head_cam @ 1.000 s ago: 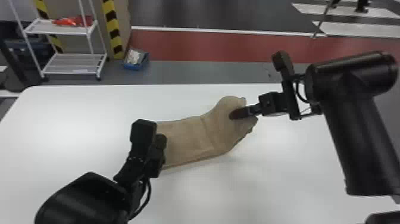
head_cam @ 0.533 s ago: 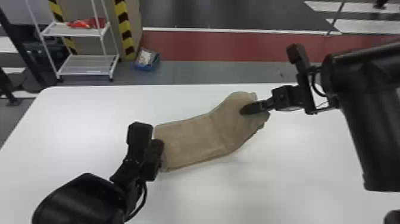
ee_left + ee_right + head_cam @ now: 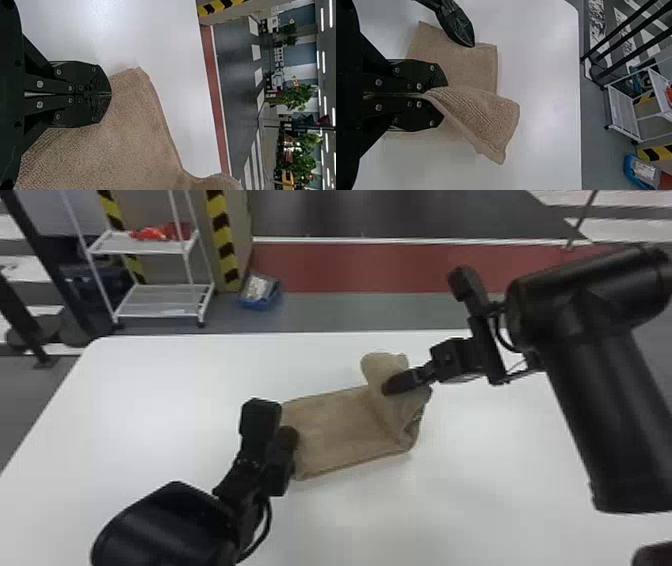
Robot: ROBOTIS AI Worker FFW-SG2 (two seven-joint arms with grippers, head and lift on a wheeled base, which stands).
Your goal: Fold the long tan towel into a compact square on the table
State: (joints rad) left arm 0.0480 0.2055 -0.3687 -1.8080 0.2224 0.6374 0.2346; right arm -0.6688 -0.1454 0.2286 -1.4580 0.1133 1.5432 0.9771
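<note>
The towel [image 3: 340, 430] was clamped near its right end by the right gripper [image 3: 391, 387]. The left gripper [image 3: 291, 436] was held, fingertips together, at the other end.

The left claw [image 3: 291, 436] hid the bit of towel [image 3: 335, 430] under its tips, so nobody could tell if it pinched the cloth or just pressed on it. The right claw [image 3: 390, 386] hid the bit squeezed inside it. The flap [image 3: 384, 365] by the right claw covered some cloth below. Near the left claw in its wrist view, the towel ran off the edge. Far past the left claw, the red stuff [image 3: 155, 233] was too blurry to name. A black thing [image 3: 654, 556], well apart from the right claw, got cut off by the head view's corner.
</note>
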